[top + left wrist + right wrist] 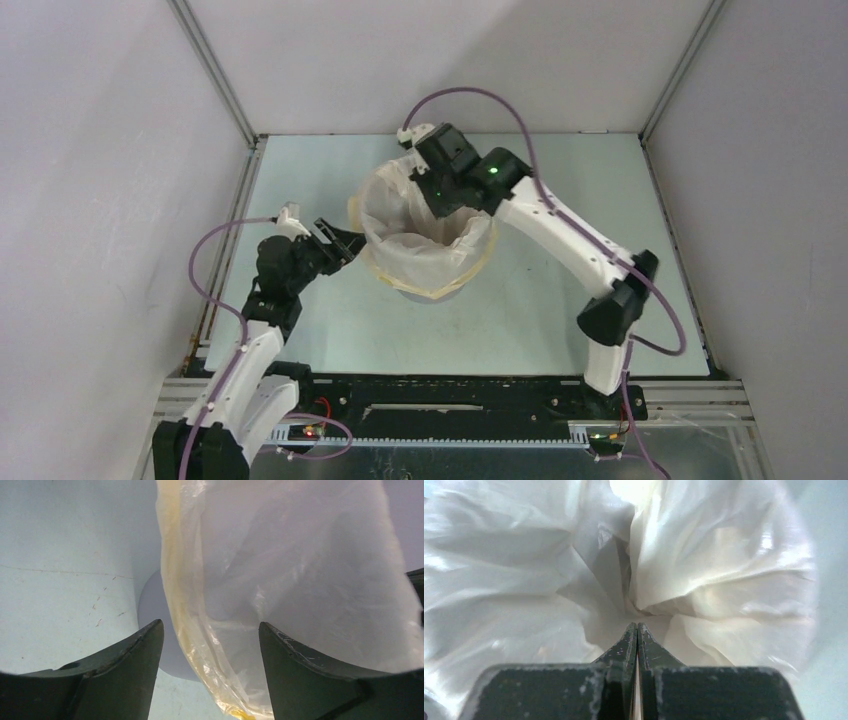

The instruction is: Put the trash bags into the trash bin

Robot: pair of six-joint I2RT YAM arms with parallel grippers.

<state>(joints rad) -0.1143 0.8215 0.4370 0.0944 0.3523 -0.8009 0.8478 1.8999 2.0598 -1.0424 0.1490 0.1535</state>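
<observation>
The pale cream trash bag lines the grey trash bin, its yellow edge band folded out over the rim. My right gripper reaches down into the bag's mouth. In the right wrist view its fingers are shut tip to tip with nothing between them, and crumpled bag film surrounds them. My left gripper is open at the bin's left side. In the left wrist view the bag's hanging edge lies between the spread fingers, with the bin wall behind it.
The bin stands near the middle of the pale green table. White enclosure walls and aluminium frame posts close in the left, back and right. Purple cables loop off both arms.
</observation>
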